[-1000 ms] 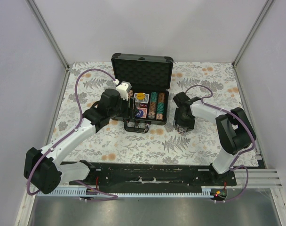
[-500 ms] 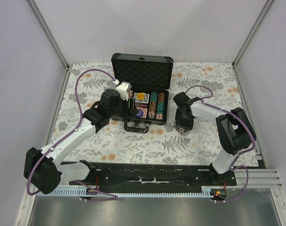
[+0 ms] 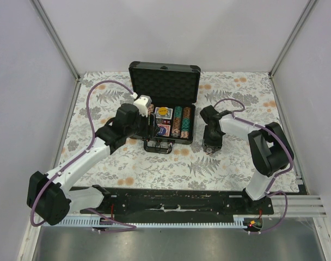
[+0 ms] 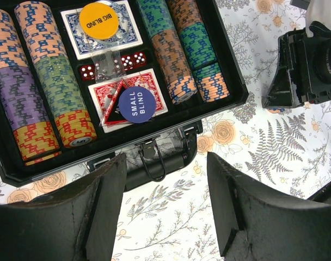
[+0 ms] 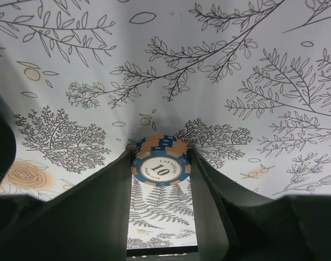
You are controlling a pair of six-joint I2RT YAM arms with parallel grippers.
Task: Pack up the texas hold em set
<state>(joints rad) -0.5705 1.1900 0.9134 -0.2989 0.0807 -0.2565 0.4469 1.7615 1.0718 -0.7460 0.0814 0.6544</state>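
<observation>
One short stack of poker chips (image 5: 160,167) lies on the flowered cloth (image 5: 154,70), just right of the open case (image 3: 164,81). My right gripper (image 5: 160,156) is down around it, a pad against each side of the rim, grasping the stack. My left gripper (image 4: 165,179) hangs released over the case's near edge, holding nothing. I judge the step to be gathering these stray chips. Next comes a straight lift that keeps the lower chips from slipping, then a carry left to the short row (image 4: 209,81) in the case.
</observation>
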